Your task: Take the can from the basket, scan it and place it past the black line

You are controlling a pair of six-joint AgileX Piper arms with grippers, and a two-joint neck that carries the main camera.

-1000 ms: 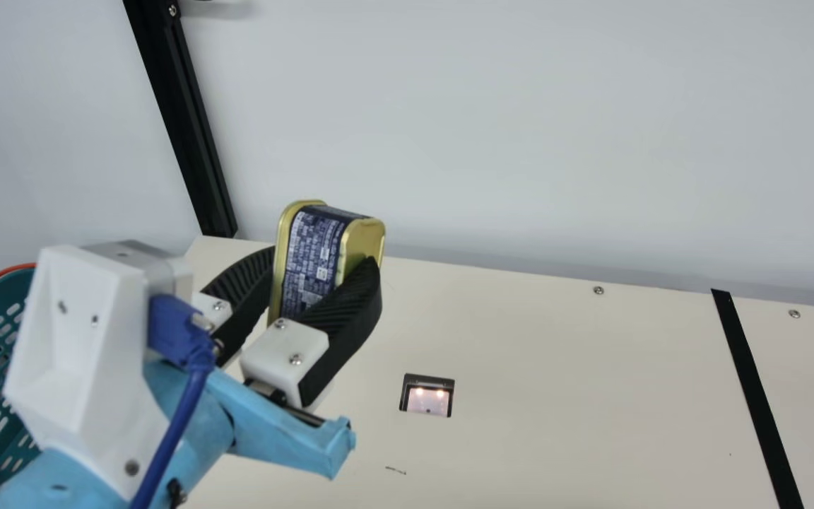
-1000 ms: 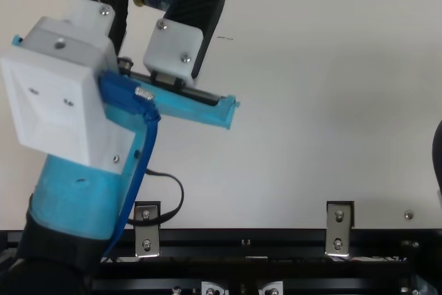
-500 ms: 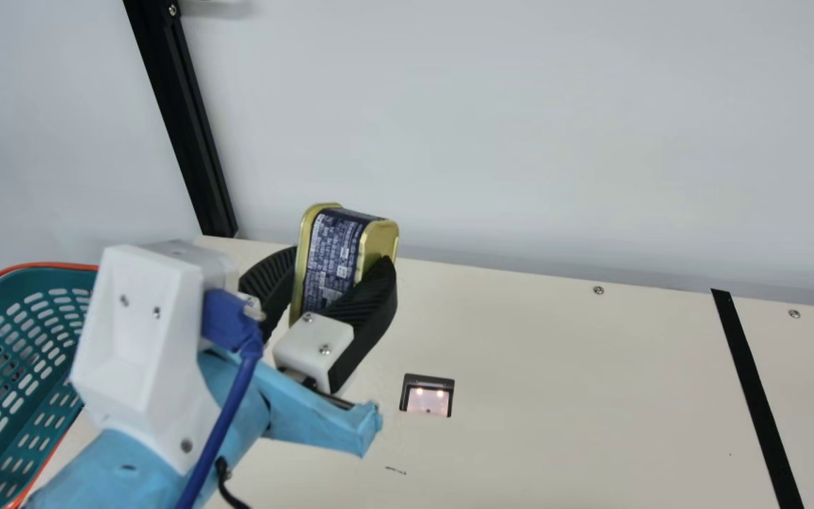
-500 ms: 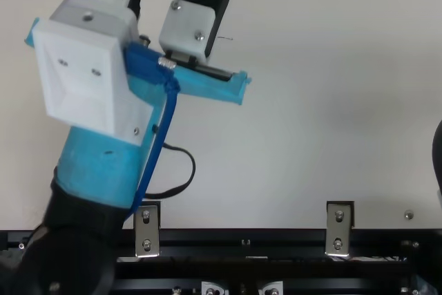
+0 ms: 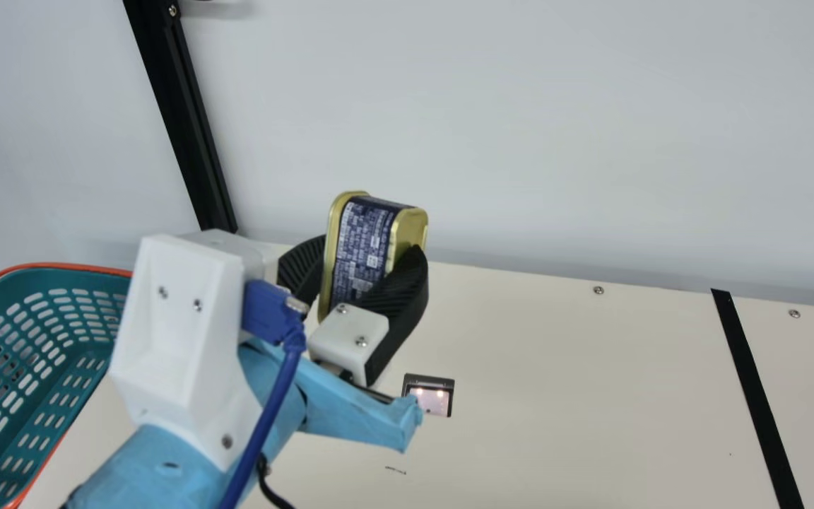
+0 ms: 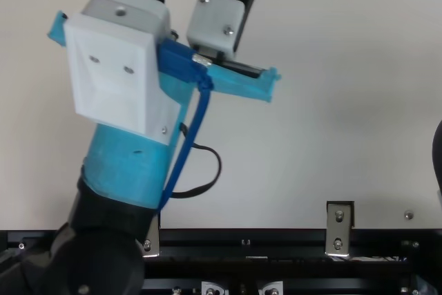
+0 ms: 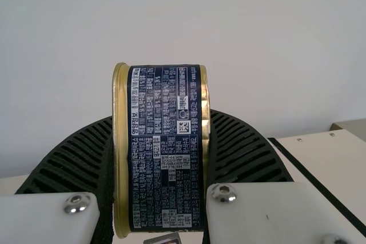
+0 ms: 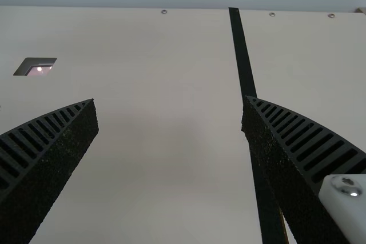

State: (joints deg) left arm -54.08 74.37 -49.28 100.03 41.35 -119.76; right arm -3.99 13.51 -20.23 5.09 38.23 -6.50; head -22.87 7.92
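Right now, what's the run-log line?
black left gripper: holding gold-navy metal can aloft | black right gripper: open, empty | placement: pending

The left arm (image 5: 152,466) wears pale blue wrap and a white, screw-dotted housing (image 5: 181,332). A blue cable (image 5: 266,424) hangs from it.

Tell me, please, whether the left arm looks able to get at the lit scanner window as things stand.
Probably yes: the left gripper, closed on the blue-and-gold can, is raised near the scanner window, and nothing seems to stand between them. It would likely need to lower.
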